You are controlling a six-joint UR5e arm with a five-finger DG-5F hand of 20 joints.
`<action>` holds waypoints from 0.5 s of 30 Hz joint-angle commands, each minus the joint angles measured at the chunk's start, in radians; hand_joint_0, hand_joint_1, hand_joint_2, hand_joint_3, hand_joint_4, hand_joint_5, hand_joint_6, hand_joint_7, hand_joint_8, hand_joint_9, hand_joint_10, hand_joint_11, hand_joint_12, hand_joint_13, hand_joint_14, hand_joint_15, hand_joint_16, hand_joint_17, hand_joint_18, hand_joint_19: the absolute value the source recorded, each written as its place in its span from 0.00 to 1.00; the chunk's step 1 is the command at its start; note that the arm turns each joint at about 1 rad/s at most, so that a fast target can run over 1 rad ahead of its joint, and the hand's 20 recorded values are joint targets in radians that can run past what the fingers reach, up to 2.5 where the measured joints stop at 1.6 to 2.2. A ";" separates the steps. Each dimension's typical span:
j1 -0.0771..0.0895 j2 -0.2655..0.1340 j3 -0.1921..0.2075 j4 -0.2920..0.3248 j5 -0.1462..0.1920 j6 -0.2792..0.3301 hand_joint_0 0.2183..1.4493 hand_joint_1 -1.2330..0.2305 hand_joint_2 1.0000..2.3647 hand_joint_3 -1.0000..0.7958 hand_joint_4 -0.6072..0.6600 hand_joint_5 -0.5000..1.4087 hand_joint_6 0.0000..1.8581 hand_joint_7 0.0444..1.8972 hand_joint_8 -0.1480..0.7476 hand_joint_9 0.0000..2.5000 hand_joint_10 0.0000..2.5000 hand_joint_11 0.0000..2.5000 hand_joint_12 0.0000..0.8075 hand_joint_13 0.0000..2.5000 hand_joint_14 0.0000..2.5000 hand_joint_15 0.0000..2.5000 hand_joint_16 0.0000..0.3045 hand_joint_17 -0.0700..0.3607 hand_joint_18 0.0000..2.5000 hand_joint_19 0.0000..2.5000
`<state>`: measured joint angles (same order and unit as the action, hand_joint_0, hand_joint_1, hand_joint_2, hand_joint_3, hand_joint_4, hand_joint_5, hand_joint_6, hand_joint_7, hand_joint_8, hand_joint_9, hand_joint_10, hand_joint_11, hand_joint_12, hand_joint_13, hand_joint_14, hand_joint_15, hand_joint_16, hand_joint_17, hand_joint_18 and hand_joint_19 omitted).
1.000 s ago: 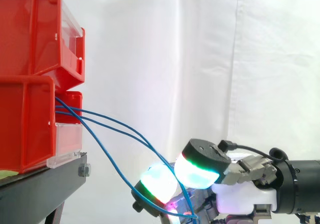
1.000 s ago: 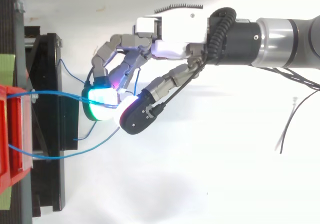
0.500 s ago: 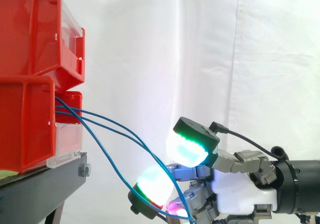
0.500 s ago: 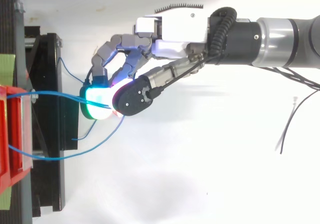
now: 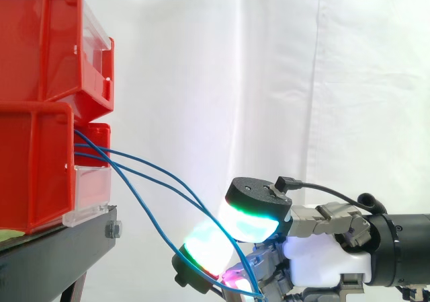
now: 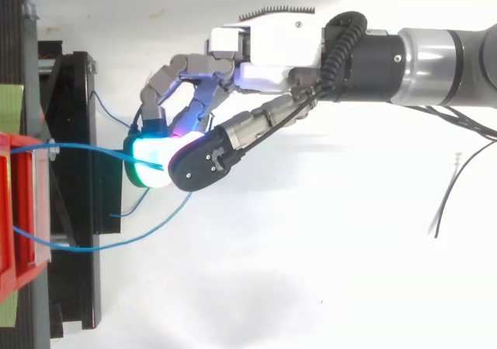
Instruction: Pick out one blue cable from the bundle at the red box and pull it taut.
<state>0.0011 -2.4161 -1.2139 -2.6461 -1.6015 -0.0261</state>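
- Robot hand [image 5: 322, 261]: low at the right in the side view. Its fingers are curled, and the thumb's pad presses against a glowing fingertip [image 6: 147, 169], with two blue strands between them.
- Blue strands: seen from above, they run in a nearly straight line from the red bins, across the black stand [image 5: 60, 255], to the pinch.
- Loose cable [image 6: 93, 248]: another blue strand, sagging in a slack bow from the bins to a point beneath the robot hand.
- In the side view, the blue strands leave the front of the lower bin [image 5: 33, 174] and slope down in shallow curves to the robot hand.
- Upper bin [image 5: 40, 46]: stacked on the lower bin, which sits on the stand.
- White curtain [image 5: 235, 80]: the backdrop.
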 commanded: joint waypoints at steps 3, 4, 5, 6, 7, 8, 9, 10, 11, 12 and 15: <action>0.000 0.000 0.001 0.000 0.000 0.000 0.37 0.32 0.02 0.51 0.41 0.16 0.50 0.46 0.44 0.39 0.01 0.32 0.49 0.33 0.01 0.19 0.18 0.45 0.29 0.27; 0.000 0.000 0.001 0.000 0.000 0.000 0.38 0.31 0.02 0.51 0.40 0.16 0.50 0.46 0.44 0.39 0.01 0.32 0.49 0.33 0.01 0.19 0.18 0.45 0.29 0.27; 0.002 0.000 0.001 -0.003 0.000 0.000 0.39 0.31 0.02 0.48 0.41 0.16 0.50 0.45 0.43 0.40 0.01 0.32 0.49 0.33 0.01 0.19 0.18 0.45 0.29 0.27; 0.000 0.000 0.001 -0.005 0.000 0.000 0.40 0.31 0.01 0.46 0.41 0.16 0.51 0.44 0.43 0.40 0.01 0.32 0.49 0.33 0.01 0.19 0.18 0.45 0.29 0.27; 0.000 0.000 0.001 -0.006 0.000 0.000 0.40 0.31 0.01 0.44 0.42 0.16 0.51 0.43 0.43 0.40 0.01 0.32 0.49 0.33 0.01 0.19 0.18 0.44 0.29 0.27; 0.002 -0.001 -0.001 -0.009 0.000 0.000 0.41 0.30 0.01 0.39 0.42 0.16 0.51 0.43 0.43 0.40 0.01 0.33 0.49 0.34 0.01 0.19 0.18 0.45 0.30 0.27; 0.000 -0.001 0.001 -0.011 0.000 0.000 0.41 0.30 0.01 0.36 0.43 0.16 0.51 0.43 0.43 0.41 0.01 0.33 0.49 0.35 0.01 0.19 0.18 0.45 0.30 0.27; 0.000 0.000 0.001 -0.011 0.000 0.000 0.41 0.30 0.01 0.33 0.44 0.16 0.51 0.43 0.44 0.42 0.01 0.33 0.49 0.35 0.01 0.19 0.18 0.44 0.31 0.27; 0.000 -0.001 0.001 -0.011 0.000 0.000 0.41 0.30 0.00 0.31 0.45 0.17 0.51 0.44 0.44 0.43 0.01 0.33 0.49 0.35 0.01 0.19 0.18 0.44 0.31 0.27; 0.000 -0.001 0.001 -0.011 0.000 0.000 0.40 0.31 0.00 0.30 0.46 0.17 0.50 0.46 0.45 0.44 0.01 0.33 0.49 0.35 0.01 0.19 0.18 0.44 0.31 0.27; 0.000 -0.001 0.001 -0.011 0.000 0.000 0.35 0.36 0.00 0.28 0.50 0.19 0.50 0.49 0.47 0.48 0.01 0.33 0.50 0.37 0.01 0.19 0.18 0.44 0.32 0.28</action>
<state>0.0018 -2.4168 -1.2134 -2.6563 -1.6014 -0.0261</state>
